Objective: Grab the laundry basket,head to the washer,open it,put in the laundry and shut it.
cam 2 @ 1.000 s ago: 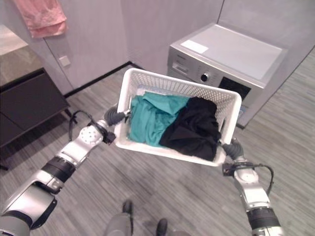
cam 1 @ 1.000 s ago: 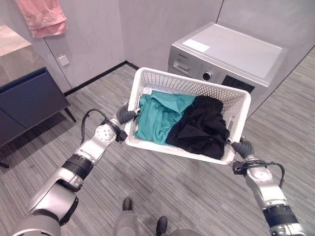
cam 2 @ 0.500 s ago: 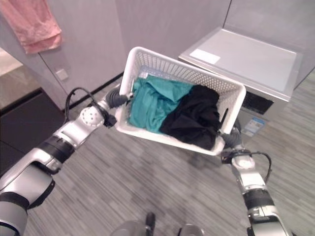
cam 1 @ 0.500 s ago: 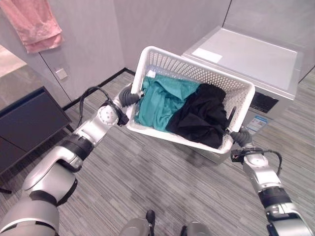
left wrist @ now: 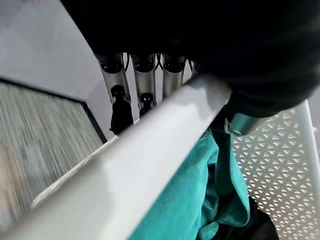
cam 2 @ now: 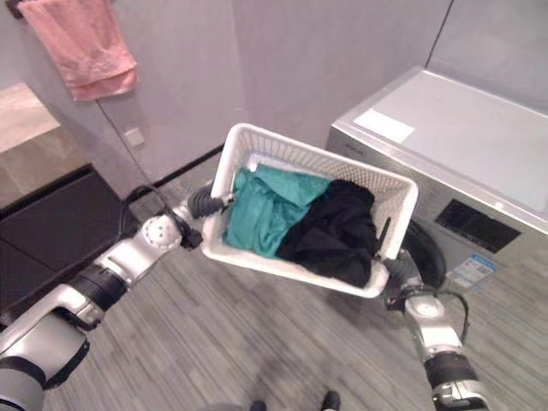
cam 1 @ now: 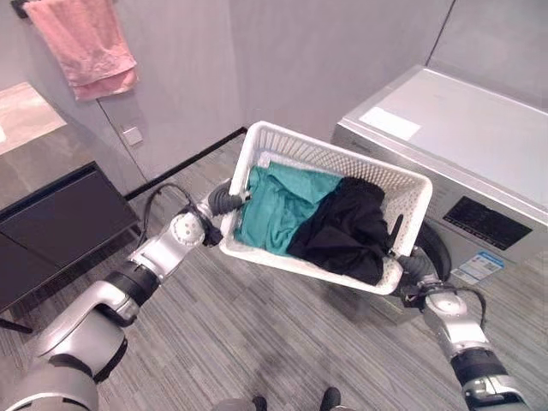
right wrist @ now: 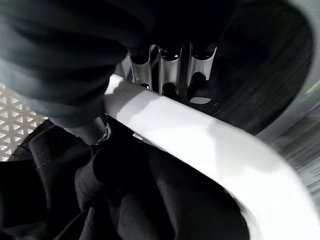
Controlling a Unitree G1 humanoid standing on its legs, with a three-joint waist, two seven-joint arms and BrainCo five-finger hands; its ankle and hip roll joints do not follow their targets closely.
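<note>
Washer point(cam 1: 479, 163) stands grey against the wall at the right, its flat lid on top, a dark control panel on the front and the round dark door point(cam 2: 425, 253) showing just behind the basket's right end. Next in size, a low dark cabinet point(cam 1: 51, 231) sits by the left wall on the striped grey floor point(cam 1: 257, 342), with a pink towel point(cam 1: 90, 43) hanging on the wall above it. The white laundry basket point(cam 1: 377, 171) with perforated walls is held off the floor between both hands, tilted, directly in front of the washer. Inside it a teal garment point(cam 1: 274, 210) lies toward the left end and a black garment point(cam 1: 347, 231) toward the right, the two touching in the middle. The left hand point(cam 1: 224, 201) clasps the basket's left rim, its fingers point(left wrist: 145, 80) curled under the rim and the thumb over the inside beside the teal cloth. The right hand point(cam 1: 409, 265) grips the right rim the same way, fingers point(right wrist: 167, 75) wrapped beneath the white edge, thumb pressing on the black cloth
</note>
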